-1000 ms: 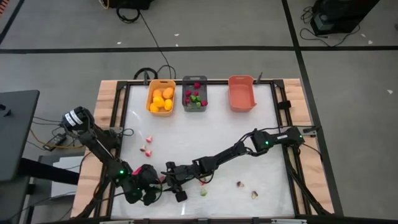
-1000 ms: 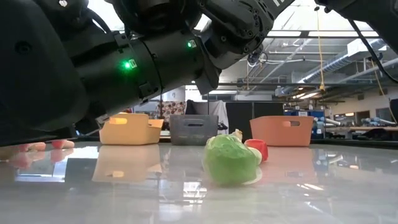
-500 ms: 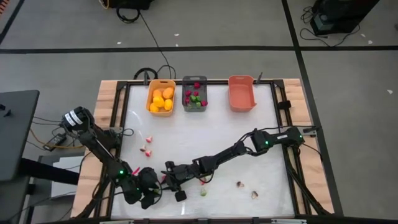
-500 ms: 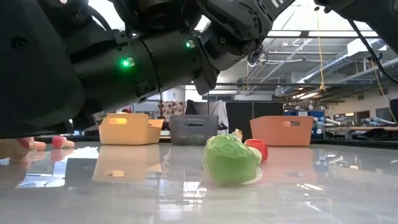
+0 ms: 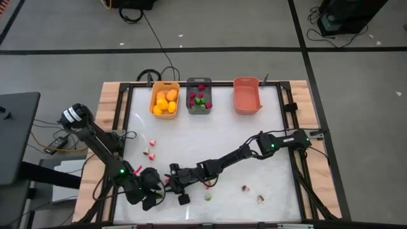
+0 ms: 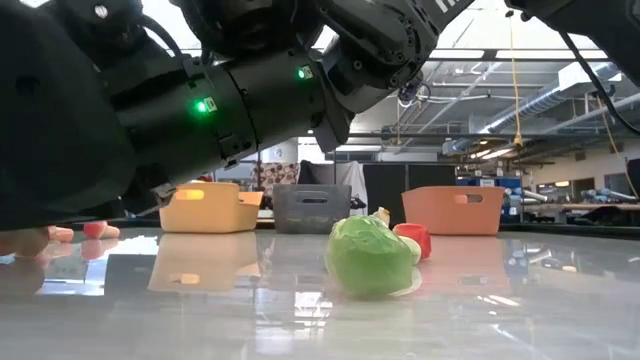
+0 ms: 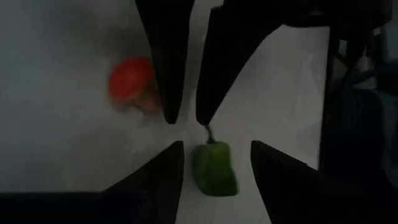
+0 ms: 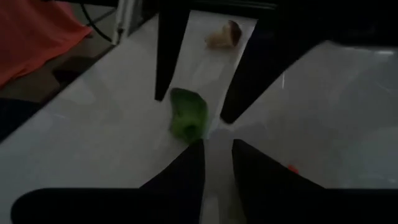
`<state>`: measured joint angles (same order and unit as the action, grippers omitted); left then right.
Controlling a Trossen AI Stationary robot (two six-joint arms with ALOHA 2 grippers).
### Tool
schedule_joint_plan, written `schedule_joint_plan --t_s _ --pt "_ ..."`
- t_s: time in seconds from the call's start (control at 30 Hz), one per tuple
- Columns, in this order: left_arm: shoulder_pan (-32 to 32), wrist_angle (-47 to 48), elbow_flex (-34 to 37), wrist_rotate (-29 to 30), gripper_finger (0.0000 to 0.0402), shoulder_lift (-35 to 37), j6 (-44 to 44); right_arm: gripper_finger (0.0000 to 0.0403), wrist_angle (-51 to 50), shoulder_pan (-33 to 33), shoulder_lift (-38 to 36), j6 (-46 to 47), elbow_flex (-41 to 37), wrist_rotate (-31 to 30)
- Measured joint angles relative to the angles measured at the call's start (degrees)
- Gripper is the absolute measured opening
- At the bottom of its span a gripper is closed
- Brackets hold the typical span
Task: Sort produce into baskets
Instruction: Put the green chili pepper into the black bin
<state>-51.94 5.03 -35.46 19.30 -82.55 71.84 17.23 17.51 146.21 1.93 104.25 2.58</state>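
Note:
A small green produce piece (image 7: pixel 214 173) with a thin stem lies on the white table near its front left. My left gripper (image 7: pixel 216 149) is open, one finger on each side of the piece. My right gripper (image 7: pixel 186 118) faces it from the stem end with a narrow gap and nothing between the tips. A red radish-like piece (image 7: pixel 130 81) lies beside the right gripper's fingers. At the far edge stand the baskets: yellow-orange (image 5: pixel 152 102) with orange fruits, dark grey (image 5: pixel 189 95) with red and green bits, and salmon-coral (image 5: pixel 247 95). My left gripper's fingers (image 8: pixel 163 93) come at the green piece (image 8: pixel 189 115) slanting down, across it. A strip of table shows beside one finger; whether the other touches, I cannot tell. My right gripper's fingertip (image 7: pixel 202 118) stands just at the stem (image 7: pixel 209 134); whether it touches, I cannot tell.
A round green lettuce-like piece (image 6: pixel 370 255) and a red piece (image 6: pixel 415 238) lie just right of the grippers. Two pale slices (image 5: pixel 245 188), (image 5: pixel 259 199) lie near the front right and pink bits (image 5: pixel 151 152) toward the left. The table's middle is bare.
My left arm's elbow has swung a little toward the table's far left corner; its gripper stays at the green piece. My right arm has kept its place.

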Motion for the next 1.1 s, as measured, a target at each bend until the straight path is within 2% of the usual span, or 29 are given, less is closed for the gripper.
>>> schedule_joint_plan --t_s 0.2,0.37,0.5,0.67,0.87,0.97,1.1 --pt "0.0 -1.5 0.0 0.3 0.0168 1.5 -3.8 0.0097 -2.7 0.0 0.0 0.0 0.0 0.0" --pt "-0.3 -5.9 -0.1 -1.8 0.0169 -1.4 -7.2 0.0098 -3.6 0.0 0.0 0.0 0.0 0.0" --pt "-0.3 -5.0 -0.1 -4.9 0.0170 -5.1 -6.8 0.0098 -3.7 0.0 0.0 -0.1 0.0 0.0" --pt "-0.4 -5.3 -0.3 -4.3 0.0170 -7.9 -6.7 0.0098 -4.4 0.0 0.0 -0.2 0.0 0.0" --pt "0.2 -2.1 -0.4 -4.5 0.0161 -6.2 -4.0 0.0098 -4.4 0.0 0.0 -0.2 0.0 0.0" --pt "0.6 6.0 -2.9 -5.9 0.0146 -4.6 -3.7 0.0098 -4.4 0.0 0.0 -0.2 0.0 0.1" --pt "0.6 24.8 -10.6 -13.2 0.0125 -3.1 -2.2 0.0098 -4.4 0.0 0.0 -0.2 0.0 0.1"
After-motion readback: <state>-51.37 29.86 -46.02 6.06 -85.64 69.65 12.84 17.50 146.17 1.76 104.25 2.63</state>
